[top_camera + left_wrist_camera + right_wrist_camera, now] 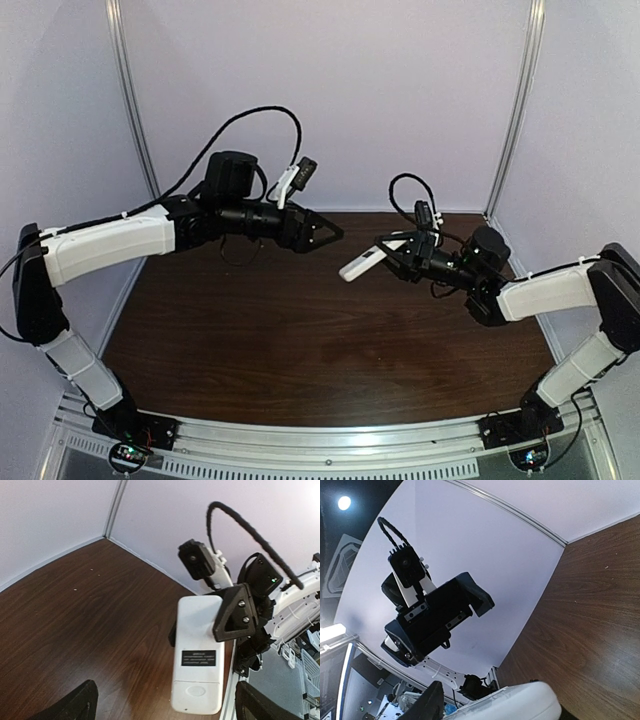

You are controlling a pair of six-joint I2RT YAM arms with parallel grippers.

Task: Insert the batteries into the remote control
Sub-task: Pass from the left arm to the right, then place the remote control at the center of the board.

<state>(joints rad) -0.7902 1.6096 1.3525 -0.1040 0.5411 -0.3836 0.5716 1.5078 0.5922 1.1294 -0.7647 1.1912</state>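
The remote control (362,263) is a flat white rectangle held in the air above the table's back middle, with my right gripper (388,252) shut on its right end. In the left wrist view the remote control (197,675) shows its white back with a black label and a closed cover, and one right finger (235,612) clamps its side. My left gripper (333,232) hangs open a short way left of the remote, touching nothing; its fingers (75,705) stand wide apart. The remote's edge (515,702) fills the bottom of the right wrist view. The batteries show in no view.
The dark wooden table (300,340) is boxed in by white walls with metal posts (130,100) at the back corners. A metal rail (330,445) runs along the near edge between the arm bases. The left gripper (437,615) hangs in front of the right wrist camera.
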